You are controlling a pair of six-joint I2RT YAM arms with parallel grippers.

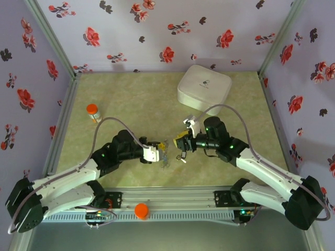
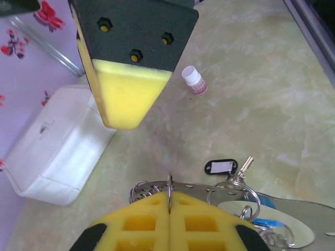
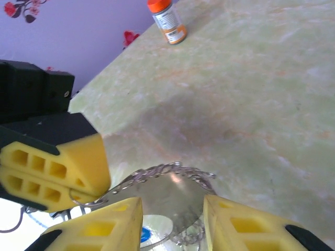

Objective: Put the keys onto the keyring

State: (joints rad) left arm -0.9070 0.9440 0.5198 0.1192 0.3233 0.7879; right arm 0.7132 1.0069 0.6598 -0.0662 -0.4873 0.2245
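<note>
**Both grippers meet at the keyring, near the middle of the table**

From above, your left gripper (image 1: 157,152) and right gripper (image 1: 183,144) face each other tip to tip near the table's centre. The keyring (image 1: 166,155) is a small tangle of metal between them, too small there to read. A white box (image 1: 204,86) sits at 1 o'clock and an orange-capped bottle (image 1: 93,112) at 9 o'clock.

The left wrist camera gives you the grip. The left fingers (image 2: 136,225) are pressed together with no gap, and a thin metal loop of the keyring stands upright in the seam. At 3 o'clock from those tips lies the black-and-silver key (image 2: 230,167). The blue key (image 2: 264,225) is at 4 o'clock, partly covered by rings. A small white cylinder (image 2: 193,81) lies on the table at 12 o'clock, well apart.

The right wrist camera shows the right fingers (image 3: 241,225) standing partly open. The keyring's beaded rim arcs across the gap just beyond them. You cannot tell whether either pad touches it. The rim runs toward 9 o'clock, to the closed left fingers.
</note>
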